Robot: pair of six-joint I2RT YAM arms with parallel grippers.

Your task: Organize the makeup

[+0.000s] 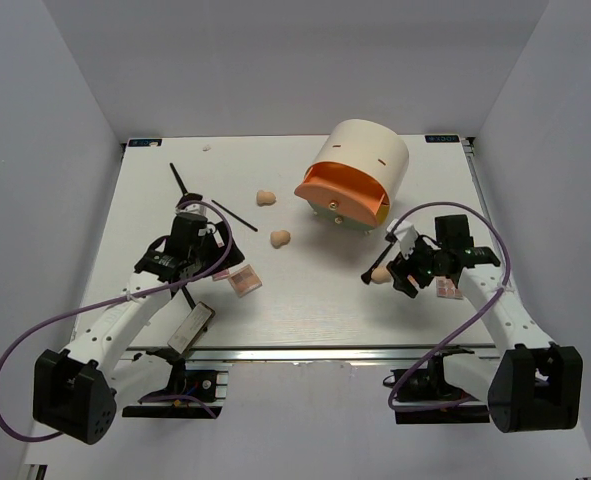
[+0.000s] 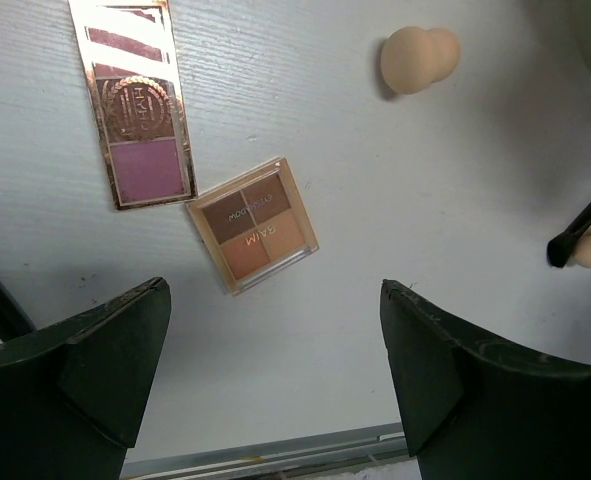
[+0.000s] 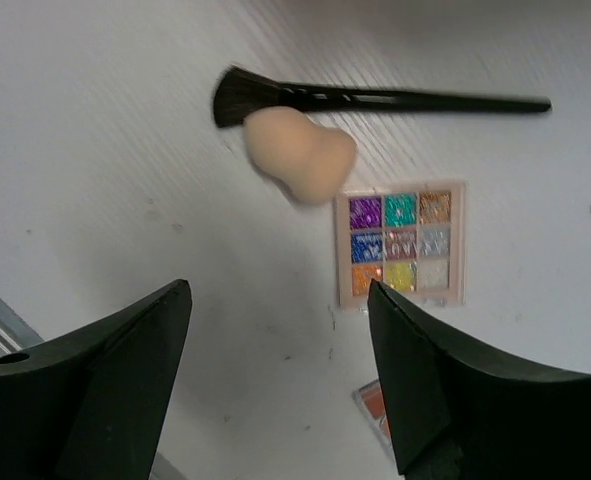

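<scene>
Currently the left gripper (image 2: 273, 330) is spread wide and empty. A brown palette (image 2: 252, 224) lies mid-frame, a pink palette (image 2: 133, 105) upper left, a sponge (image 2: 419, 58) upper right. The right gripper (image 3: 278, 300) is likewise apart and empty. Another sponge (image 3: 300, 152) lies by a brush (image 3: 375, 98) at the upper centre, with a glitter palette (image 3: 400, 243) at its lower right.

Left fingers (image 2: 105, 370) wide apart, right fingers (image 3: 105, 380) wide apart, empty
</scene>
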